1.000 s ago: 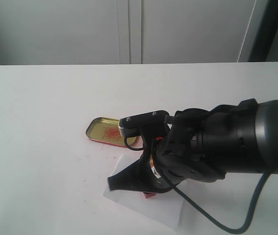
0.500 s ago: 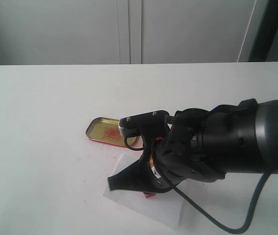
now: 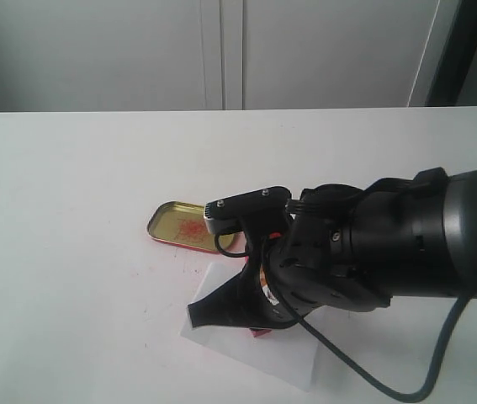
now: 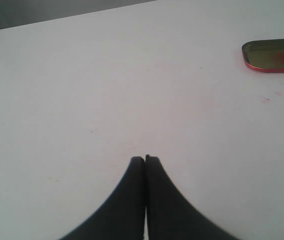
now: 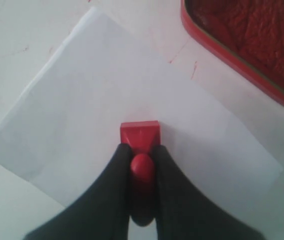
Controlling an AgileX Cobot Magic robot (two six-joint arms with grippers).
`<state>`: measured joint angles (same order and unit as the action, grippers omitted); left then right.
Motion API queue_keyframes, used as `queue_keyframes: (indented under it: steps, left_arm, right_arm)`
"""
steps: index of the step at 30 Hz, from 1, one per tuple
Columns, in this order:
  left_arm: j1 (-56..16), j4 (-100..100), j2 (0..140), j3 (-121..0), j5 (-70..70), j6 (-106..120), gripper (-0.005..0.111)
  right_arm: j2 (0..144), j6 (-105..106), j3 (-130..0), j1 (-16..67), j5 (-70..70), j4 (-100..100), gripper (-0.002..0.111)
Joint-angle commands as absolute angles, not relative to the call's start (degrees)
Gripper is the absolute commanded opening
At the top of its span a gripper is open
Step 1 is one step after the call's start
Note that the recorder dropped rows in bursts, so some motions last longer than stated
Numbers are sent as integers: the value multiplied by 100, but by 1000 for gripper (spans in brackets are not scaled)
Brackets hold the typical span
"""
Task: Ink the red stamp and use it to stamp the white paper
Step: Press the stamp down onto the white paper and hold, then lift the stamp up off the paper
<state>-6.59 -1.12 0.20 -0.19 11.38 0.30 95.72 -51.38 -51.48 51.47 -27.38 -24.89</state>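
Left wrist view: the left end effector [image 4: 145, 160] hangs over bare tabletop [image 4: 81, 75] with its two dark fingers pressed flat against each other and nothing between them. A shallow gold lid [image 4: 274, 56], red along its rim, lies well off to one side of it.

In the exterior view that same lid sits a little left of the middle of the tabletop, open side up, with red smears on its inner face. Just near and right of it lies the white paper [image 3: 251, 353], turned askew to the tabletop's edges. The bulky black right arm [image 3: 389, 244] reaches in from the right and covers much of the sheet. A sliver of the red stamp [image 3: 261, 334] shows beneath the arm.

The right wrist view shows the right end effector [image 5: 142, 150] closed on the stamp's narrow knob, one finger on each side of it. The stamp's flat block base rests on the paper, roughly at the middle of the sheet. A red tin [image 5: 252, 45] filled with rough red paste lies just beside one long edge of the paper, not touching it.
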Motion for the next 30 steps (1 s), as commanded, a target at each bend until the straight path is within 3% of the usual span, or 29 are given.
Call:
queue_keyframes:
  steps: [1, 6, 12, 30]
  left_arm:
    - [-643, -96, 0, 0, 1120, 46, 0]
    - [-643, -96, 0, 0, 1120, 46, 0]
    - [-643, -96, 0, 0, 1120, 46, 0]
    - [-643, -96, 0, 0, 1120, 46, 0]
  right_arm:
    - [9472, -5155, -5133, 5137, -2712, -2495, 0]
    - [9377, -4985, -5133, 5041, -2640, -2062, 0]
    - [9402, -3247, -5133, 4446, -2296, -180, 0]
    - [10086, -2989, -5122, 4322, -1907, 194, 0]
